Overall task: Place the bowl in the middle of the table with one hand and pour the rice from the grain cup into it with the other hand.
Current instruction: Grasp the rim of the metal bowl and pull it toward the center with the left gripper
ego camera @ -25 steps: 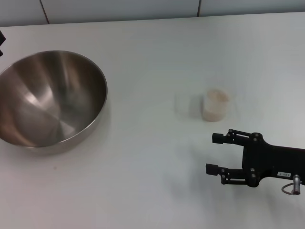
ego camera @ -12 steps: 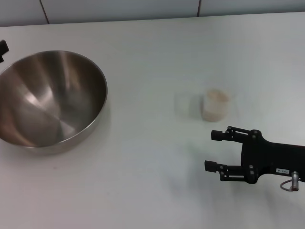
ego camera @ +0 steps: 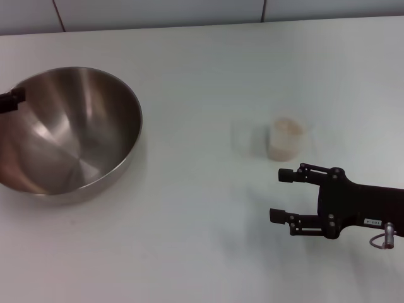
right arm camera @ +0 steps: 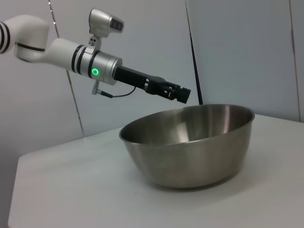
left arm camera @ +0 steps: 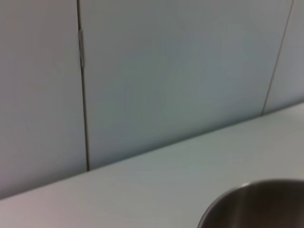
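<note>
The steel bowl (ego camera: pixel 66 132) stands on the white table (ego camera: pixel 202 69) at the left. It also shows in the right wrist view (right arm camera: pixel 190 147) and, as a piece of rim, in the left wrist view (left arm camera: pixel 256 202). My left gripper (ego camera: pixel 11 100) reaches in from the left edge, over the bowl's left rim; in the right wrist view (right arm camera: pixel 176 93) it hangs just above the rim. The grain cup (ego camera: pixel 283 145) stands upright right of centre, holding rice (ego camera: pixel 287 127). My right gripper (ego camera: pixel 281 195) is open and empty, just in front of the cup.
A grey panelled wall (ego camera: pixel 158 12) runs along the table's far edge. Bare tabletop (ego camera: pixel 189 177) lies between the bowl and the cup.
My left gripper has come in from the left edge to above the bowl's rim. My right gripper has shifted slightly left and toward the cup. Bowl and cup have not moved.
</note>
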